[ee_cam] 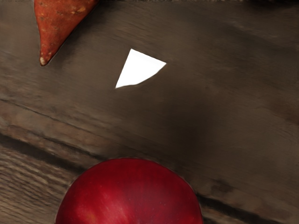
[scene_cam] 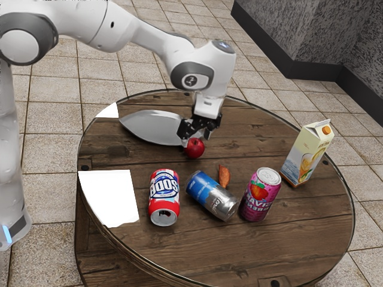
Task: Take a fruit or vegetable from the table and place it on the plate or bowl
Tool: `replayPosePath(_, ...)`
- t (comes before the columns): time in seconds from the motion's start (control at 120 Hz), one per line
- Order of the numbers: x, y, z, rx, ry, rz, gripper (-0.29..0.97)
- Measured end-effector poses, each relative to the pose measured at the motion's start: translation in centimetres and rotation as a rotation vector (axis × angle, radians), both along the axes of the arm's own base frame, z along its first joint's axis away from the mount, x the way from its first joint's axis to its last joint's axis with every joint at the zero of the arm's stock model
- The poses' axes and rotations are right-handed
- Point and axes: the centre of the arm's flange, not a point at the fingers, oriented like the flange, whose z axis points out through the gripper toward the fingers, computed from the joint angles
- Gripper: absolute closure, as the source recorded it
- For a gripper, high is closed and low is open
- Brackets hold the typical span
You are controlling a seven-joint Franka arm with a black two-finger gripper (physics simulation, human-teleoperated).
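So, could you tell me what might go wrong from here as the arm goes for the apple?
1. The apple is round and sits right under the gripper. An off-centre grasp could send it rolling toward the sweet potato or the blue can.
2. The plate lies close beside the apple, so the hand may clip its rim on the way over.

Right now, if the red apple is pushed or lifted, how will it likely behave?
The apple looks round, so a sideways push would probably roll it on the flat table. Its glossy skin may slip under an off-centre grip. It seems firm, unlikely to squash.
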Motion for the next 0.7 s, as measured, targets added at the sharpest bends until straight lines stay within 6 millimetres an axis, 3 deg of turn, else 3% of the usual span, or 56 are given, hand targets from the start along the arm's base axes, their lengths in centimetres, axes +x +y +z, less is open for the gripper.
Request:
replayPosePath(0.35,0.7,-0.7,-1.6,-0.003,0.012,-0.037,0.00)
replayPosePath(0.7,0.9,1.5,-2.5,-0.006,0.022,-0.010,0.00)
